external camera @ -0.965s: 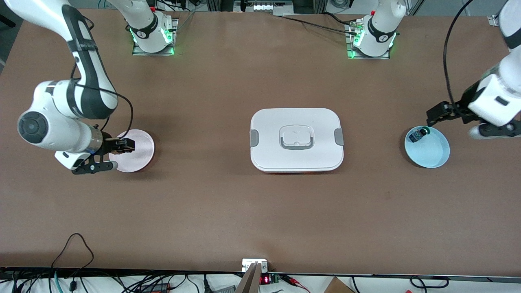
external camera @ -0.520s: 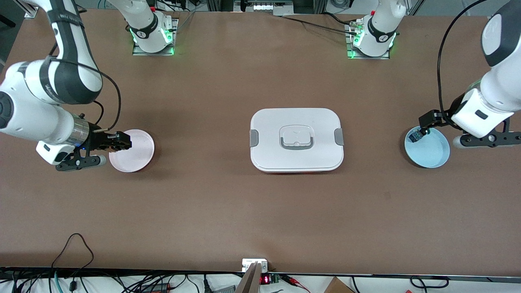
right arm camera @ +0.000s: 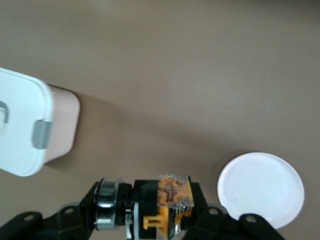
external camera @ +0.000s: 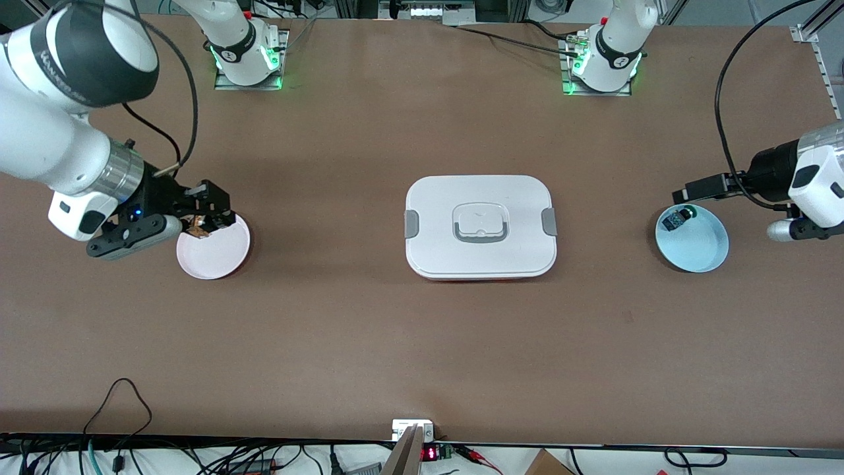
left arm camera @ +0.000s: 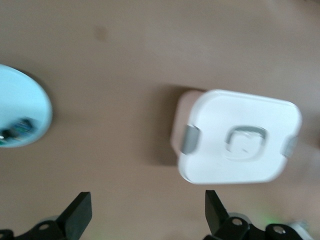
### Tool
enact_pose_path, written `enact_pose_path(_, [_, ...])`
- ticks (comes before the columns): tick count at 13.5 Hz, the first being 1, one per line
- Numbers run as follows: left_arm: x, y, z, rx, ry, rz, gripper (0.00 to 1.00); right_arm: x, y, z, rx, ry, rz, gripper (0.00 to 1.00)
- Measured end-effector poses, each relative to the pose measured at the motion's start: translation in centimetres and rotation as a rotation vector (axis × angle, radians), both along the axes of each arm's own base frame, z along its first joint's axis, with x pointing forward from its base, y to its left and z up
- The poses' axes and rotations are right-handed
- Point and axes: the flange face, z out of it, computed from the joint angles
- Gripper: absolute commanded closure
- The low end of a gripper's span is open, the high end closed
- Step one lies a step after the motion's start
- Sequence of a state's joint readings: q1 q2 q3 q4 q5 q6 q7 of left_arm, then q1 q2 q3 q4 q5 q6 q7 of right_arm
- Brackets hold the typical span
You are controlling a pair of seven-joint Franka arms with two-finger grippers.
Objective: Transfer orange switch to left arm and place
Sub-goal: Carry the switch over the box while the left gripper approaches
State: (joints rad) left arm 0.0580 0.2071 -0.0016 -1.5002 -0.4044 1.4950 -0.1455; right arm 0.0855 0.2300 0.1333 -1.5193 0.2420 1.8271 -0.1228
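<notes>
My right gripper (external camera: pixel 208 216) is shut on the orange switch (external camera: pixel 196 228) and holds it in the air over the edge of the pink plate (external camera: pixel 212 257). In the right wrist view the switch (right arm camera: pixel 172 200) lies sideways between the jaws of the right gripper (right arm camera: pixel 155 212), its metal-ringed cap at one side and its clear and orange body at the other. My left gripper (external camera: pixel 700 189) is open and empty beside the light blue plate (external camera: pixel 699 247). The white box (external camera: pixel 480 226) stands at the table's middle, between the two plates, and also shows in the left wrist view (left arm camera: pixel 240 137).
A small dark switch with a green cap (external camera: pixel 679 218) lies in the light blue plate, which also shows in the left wrist view (left arm camera: pixel 22 107). The right wrist view shows the pink plate (right arm camera: pixel 261 189) and a corner of the box (right arm camera: pixel 22 132). Cables run along the table's front edge.
My right gripper has risen from the pink plate with the orange switch in it. My left gripper has hardly moved and is still beside the light blue plate.
</notes>
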Motion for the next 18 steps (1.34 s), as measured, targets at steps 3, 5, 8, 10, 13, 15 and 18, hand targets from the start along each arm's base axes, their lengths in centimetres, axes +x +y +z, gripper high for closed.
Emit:
enact_pose_path(3, [0.7,-2.3,-1.9,-0.208,0.105,0.070,0.00,-1.0,4.0,2.8,0.070,-0.035,0.054,0.91])
enact_pose_path(5, [1.3,-3.5,-2.9,-0.332,0.156,0.102,0.00,-1.7,7.4,3.9,0.099,-0.087,0.124,0.91])
enact_pose_path(8, [2.5,-5.2,-4.4,-0.526,0.278,0.218,0.00,-2.5,11.8,5.7,0.184,-0.232,0.272,0.91])
enact_pose_path(10, [3.3,-6.1,-5.5,-0.631,0.401,0.319,0.00,-2.8,13.6,6.6,0.235,-0.330,0.366,0.91])
enact_pose_path(13, [4.3,-7.2,-7.3,-0.780,0.506,0.379,0.00,-3.4,15.8,7.2,0.335,-0.418,0.496,0.91])
enact_pose_path(15, [4.8,-8.0,-8.1,-0.893,0.548,0.401,0.00,-3.4,16.4,7.1,0.435,-0.475,0.585,0.91])
enact_pose_path(18, [5.5,-9.5,-7.7,-0.999,0.538,0.417,0.00,-2.5,16.5,5.8,0.554,-0.560,0.693,0.91])
